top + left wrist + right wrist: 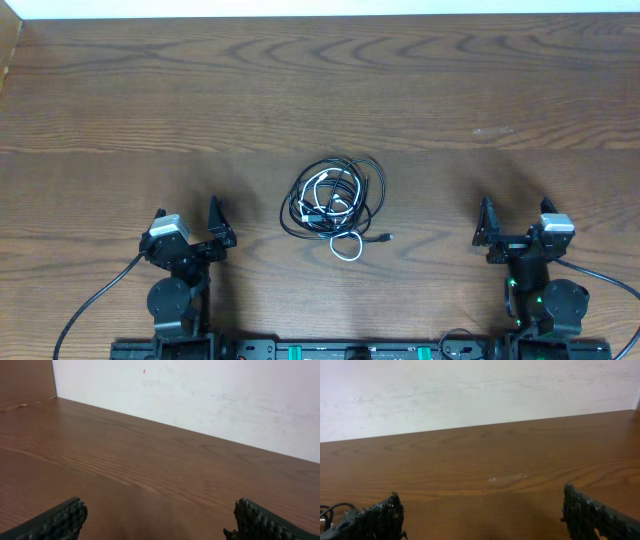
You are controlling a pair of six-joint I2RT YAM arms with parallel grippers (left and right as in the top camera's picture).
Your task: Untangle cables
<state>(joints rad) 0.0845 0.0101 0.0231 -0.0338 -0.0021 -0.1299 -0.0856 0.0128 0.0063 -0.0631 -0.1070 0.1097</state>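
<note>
item: cables [335,203], one knotted heap at the middle of the table [120,90], lying between the two pincers and well apart from each. contents: black cords [300,200] coiled round a white cord [347,247], whose small loop pokes out on the near side. handling, as we judge it: light, limp, springy, apt to drag along together. we would take that free white loop, or the black plug end [386,238]. left pincer [188,225]: wide open, empty. right pincer [517,225]: wide open, empty.

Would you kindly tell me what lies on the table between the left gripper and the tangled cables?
Nothing: in the overhead view, the stretch of table between the left gripper and the cables is bare wood.
</note>
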